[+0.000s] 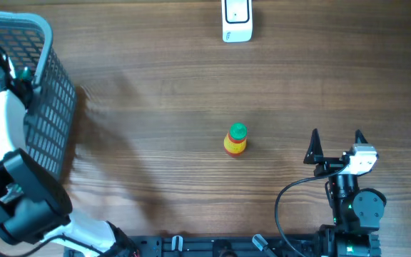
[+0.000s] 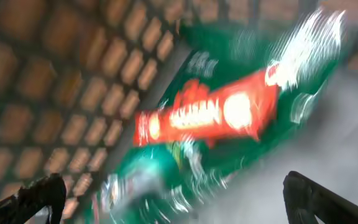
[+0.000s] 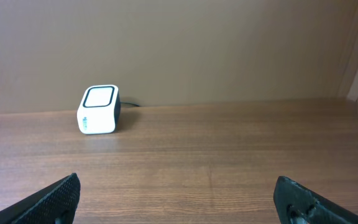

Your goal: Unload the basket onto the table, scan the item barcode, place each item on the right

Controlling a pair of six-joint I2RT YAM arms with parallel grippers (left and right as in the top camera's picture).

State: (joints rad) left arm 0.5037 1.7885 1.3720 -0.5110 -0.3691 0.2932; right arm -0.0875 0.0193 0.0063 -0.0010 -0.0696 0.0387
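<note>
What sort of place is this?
Likely a mock shop checkout on a wooden table: a white barcode scanner at the far edge, a grey mesh basket holding a green packet, and a small yellow bottle mid-table.

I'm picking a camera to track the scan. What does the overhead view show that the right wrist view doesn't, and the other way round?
Only overhead: the mesh basket at the left edge and the small green-capped bottle standing in the middle. Only right wrist: the plain wall at the back. Both: the white scanner, the wooden table, and the right gripper, open and empty.
</note>
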